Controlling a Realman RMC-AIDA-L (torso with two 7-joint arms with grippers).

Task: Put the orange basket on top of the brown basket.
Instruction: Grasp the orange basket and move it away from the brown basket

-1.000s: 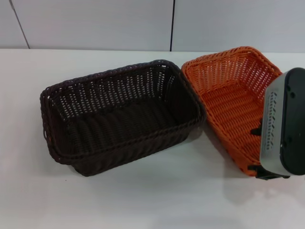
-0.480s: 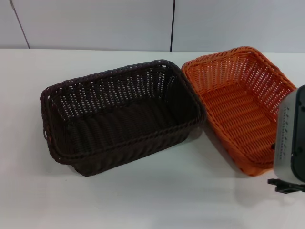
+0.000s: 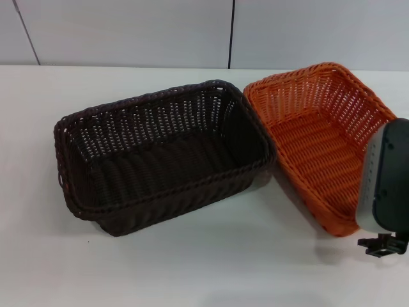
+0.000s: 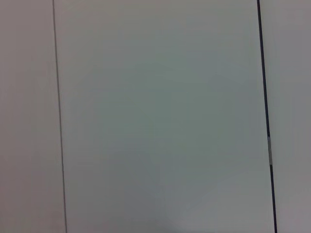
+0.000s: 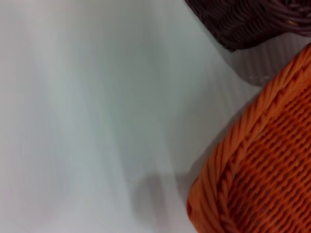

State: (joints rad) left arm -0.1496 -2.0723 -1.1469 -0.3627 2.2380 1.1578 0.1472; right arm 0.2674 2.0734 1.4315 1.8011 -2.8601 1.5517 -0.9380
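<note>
- Directly beside the right gripper (image 3: 383,192), on its inner side: the orange basket (image 3: 319,137), a rectangular open-weave wicker tray with a braided rim, resting on the white table (image 3: 192,262), long axis angled away from the robot.
- Beyond it, touching: the brown basket (image 3: 160,153), of matching dark weave.
- Finger state: cannot tell.

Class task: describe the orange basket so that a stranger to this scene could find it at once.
Start at the white table. Two woven rectangular baskets sit side by side on it; the orange basket is on the robot's right, beside the brown basket. Its bright orange colour sets it apart from its dark neighbour.
</note>
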